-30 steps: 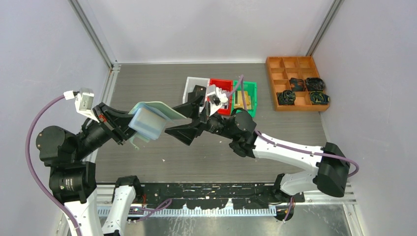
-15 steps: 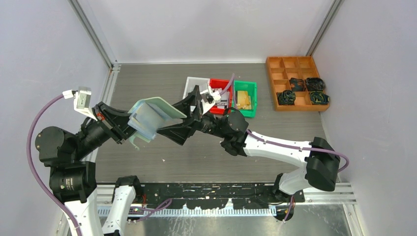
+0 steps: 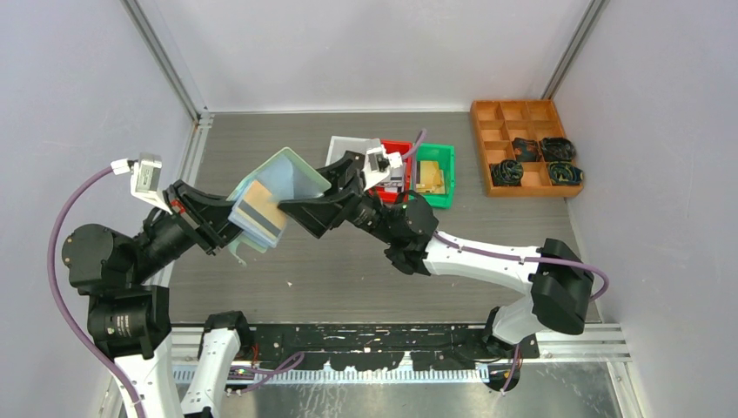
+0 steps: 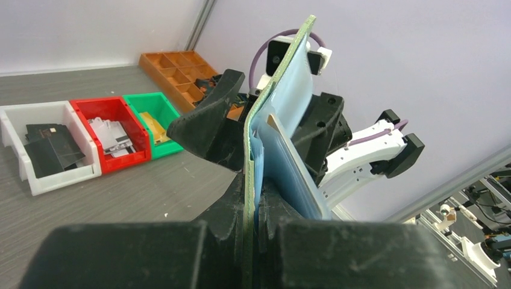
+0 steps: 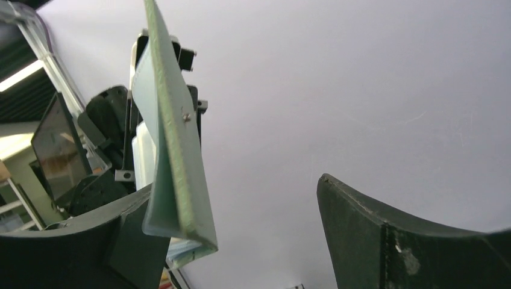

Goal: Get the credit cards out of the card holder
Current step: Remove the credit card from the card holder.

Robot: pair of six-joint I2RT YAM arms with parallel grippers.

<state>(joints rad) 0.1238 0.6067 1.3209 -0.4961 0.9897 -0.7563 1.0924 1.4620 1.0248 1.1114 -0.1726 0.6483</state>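
Top external: left gripper [image 3: 224,230] clamps card holder [image 3: 280,171] aloft; right gripper [image 3: 306,192] spread astride its free edge.

Left gripper [image 4: 253,226] raised, clamped on card holder [image 4: 282,105]; right gripper [image 5: 235,186] facing it, jaws wide apart, arm stretched leftward.

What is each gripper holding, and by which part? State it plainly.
The left gripper is shut on the card holder, clamping it by one edge. The right gripper holds nothing: its jaws stand open, one finger beside the holder's flap.
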